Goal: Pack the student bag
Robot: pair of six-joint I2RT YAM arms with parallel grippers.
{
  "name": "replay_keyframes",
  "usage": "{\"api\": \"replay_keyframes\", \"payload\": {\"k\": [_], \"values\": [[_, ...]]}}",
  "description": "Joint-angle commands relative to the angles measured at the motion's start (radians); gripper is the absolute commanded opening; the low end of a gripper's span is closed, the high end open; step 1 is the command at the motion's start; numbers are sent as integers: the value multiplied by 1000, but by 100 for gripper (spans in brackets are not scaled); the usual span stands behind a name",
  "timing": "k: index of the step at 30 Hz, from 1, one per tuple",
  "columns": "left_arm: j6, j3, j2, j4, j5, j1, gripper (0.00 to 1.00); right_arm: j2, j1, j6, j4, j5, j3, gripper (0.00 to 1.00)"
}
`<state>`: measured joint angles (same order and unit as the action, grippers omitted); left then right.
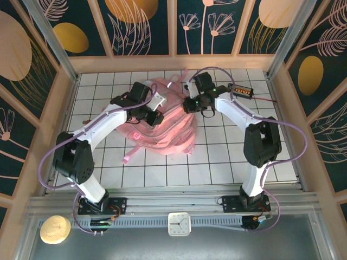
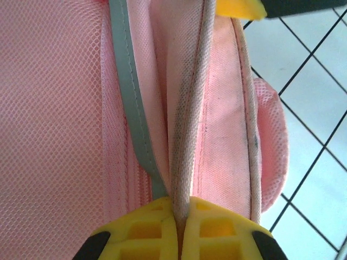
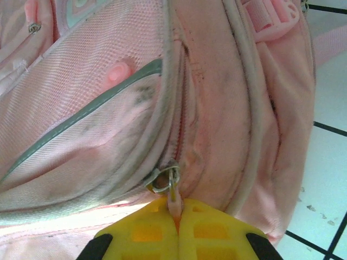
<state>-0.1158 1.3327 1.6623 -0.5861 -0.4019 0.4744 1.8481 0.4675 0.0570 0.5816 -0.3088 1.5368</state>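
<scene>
Student bag (image 1: 162, 130), pink and soft, lies in the middle of the tiled bench (image 1: 162, 176).
Near the front edge sits a small clock (image 1: 179, 223). Further back, the left tool (image 2: 179, 208) is shut tight on a pale cord edge (image 2: 187, 135) of the bag. The right tool (image 3: 176, 208) is shut tight on the zip pull (image 3: 172, 187). A hard tug could make the little pull slip out, or drag the floppy bag across the bench. No words can be read on the bag, and the clock is too small to read.

student bag (image 3: 217, 108) cropped, zip pull (image 3: 173, 189) end hidden
</scene>
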Motion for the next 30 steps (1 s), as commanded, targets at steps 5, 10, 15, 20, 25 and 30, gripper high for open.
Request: {"api": "replay_keyframes", "payload": {"k": [5,10,15,20,25,30], "values": [[-403,-174,-209,-56,131,46,0,-80,-82,-178,-153,149,-123,0],[-459,-199,-233,-37,182,52,0,-86,-83,-399,-262,160,-194,0],[-514,-246,-255,25,300,125,0,18,-87,-548,-249,215,-110,0],[-566,-315,-330,136,441,138,0,120,-100,-673,-255,280,-37,0],[-560,-330,-360,138,423,139,0,102,-108,-717,-283,266,-44,0],[-546,-354,-369,151,427,139,0,36,-109,-800,-352,199,-119,0]]}}
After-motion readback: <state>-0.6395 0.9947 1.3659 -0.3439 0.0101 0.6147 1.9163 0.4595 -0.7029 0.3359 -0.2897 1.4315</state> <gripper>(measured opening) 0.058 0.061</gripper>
